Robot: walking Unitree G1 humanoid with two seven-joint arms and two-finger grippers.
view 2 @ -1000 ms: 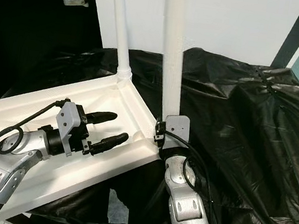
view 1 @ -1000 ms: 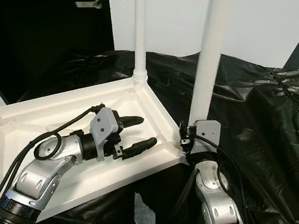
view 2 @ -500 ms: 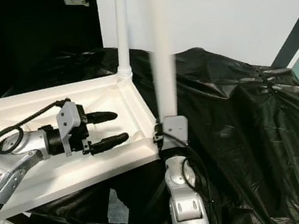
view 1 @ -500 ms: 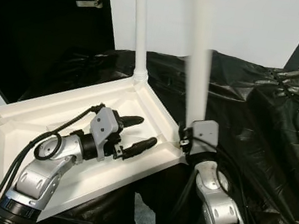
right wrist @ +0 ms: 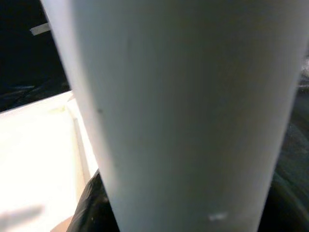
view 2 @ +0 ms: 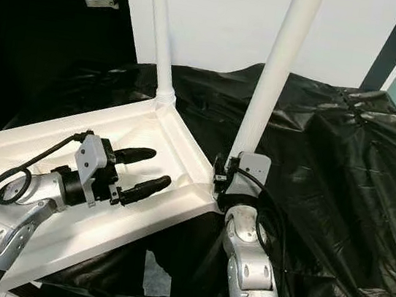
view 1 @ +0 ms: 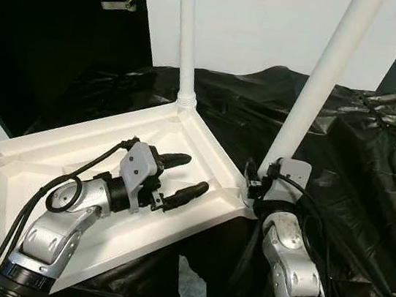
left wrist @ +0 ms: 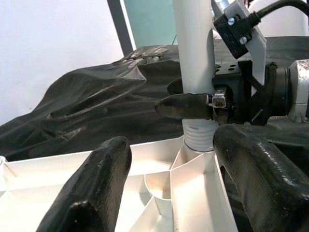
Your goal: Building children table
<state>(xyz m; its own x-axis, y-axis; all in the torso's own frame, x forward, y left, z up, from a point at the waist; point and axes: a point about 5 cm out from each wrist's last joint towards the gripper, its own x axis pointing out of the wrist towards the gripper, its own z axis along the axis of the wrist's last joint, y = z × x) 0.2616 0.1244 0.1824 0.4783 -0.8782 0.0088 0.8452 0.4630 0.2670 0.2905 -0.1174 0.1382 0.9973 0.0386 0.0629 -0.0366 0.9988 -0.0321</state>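
silver jointed arms, black cables, black-fingered left claw [view 1: 183, 177].

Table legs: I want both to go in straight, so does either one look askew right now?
Yes. The near leg, gripped low by the right claw at the tabletop corner, leans away to the robot's right. The far leg stands upright in its socket. The left claw hovers open over the tabletop's underside.

Both head cameras look forward and down from above at the upturned white tabletop [view 1: 72, 153] on black sheeting [view 1: 372, 166]. The left wrist camera looks low across the tabletop toward the tilted leg [left wrist: 193, 58]. The right wrist camera sits pressed close against that same leg.
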